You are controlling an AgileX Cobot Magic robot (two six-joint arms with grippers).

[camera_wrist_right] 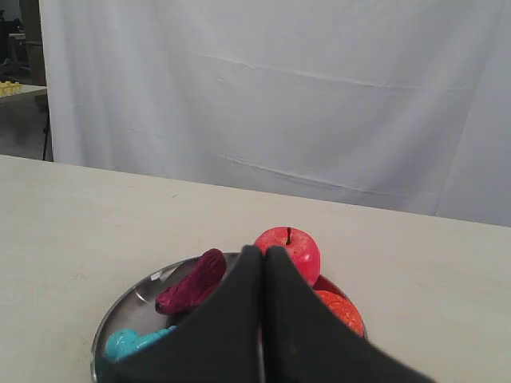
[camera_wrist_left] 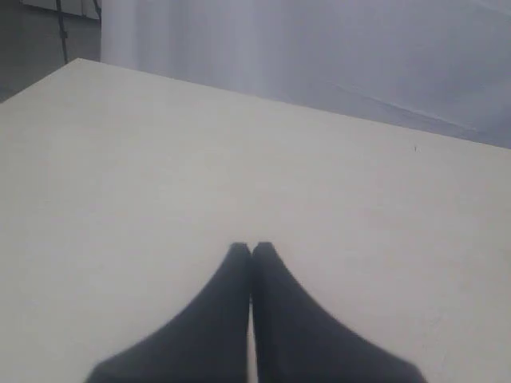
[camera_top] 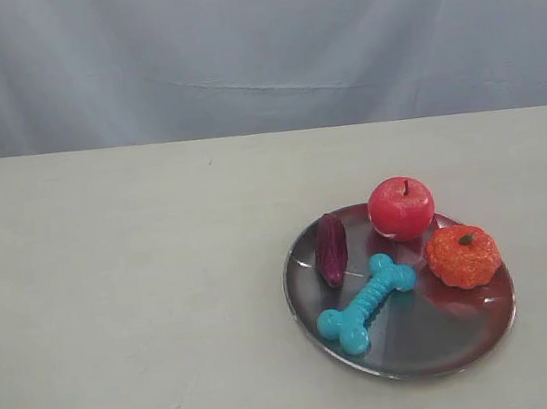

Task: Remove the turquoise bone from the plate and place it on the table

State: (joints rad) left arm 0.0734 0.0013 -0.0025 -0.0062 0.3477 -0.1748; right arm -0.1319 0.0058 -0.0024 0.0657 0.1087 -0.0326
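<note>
The turquoise bone (camera_top: 366,303) lies slantwise on the shiny dark plate (camera_top: 413,347), toward its near left side. In the right wrist view only one knobbed end of the bone (camera_wrist_right: 128,343) shows; the rest is hidden behind my right gripper (camera_wrist_right: 263,252), which is shut and empty, hanging on the near side of the plate (camera_wrist_right: 132,299). My left gripper (camera_wrist_left: 251,249) is shut with nothing in it, over bare table (camera_wrist_left: 160,175). Neither gripper appears in the exterior view.
On the plate also sit a red apple (camera_top: 401,207), an orange pumpkin (camera_top: 463,256) and a dark purple oblong item (camera_top: 331,249). The pale table (camera_top: 127,315) stretches left of the plate. A white curtain (camera_top: 253,46) hangs behind.
</note>
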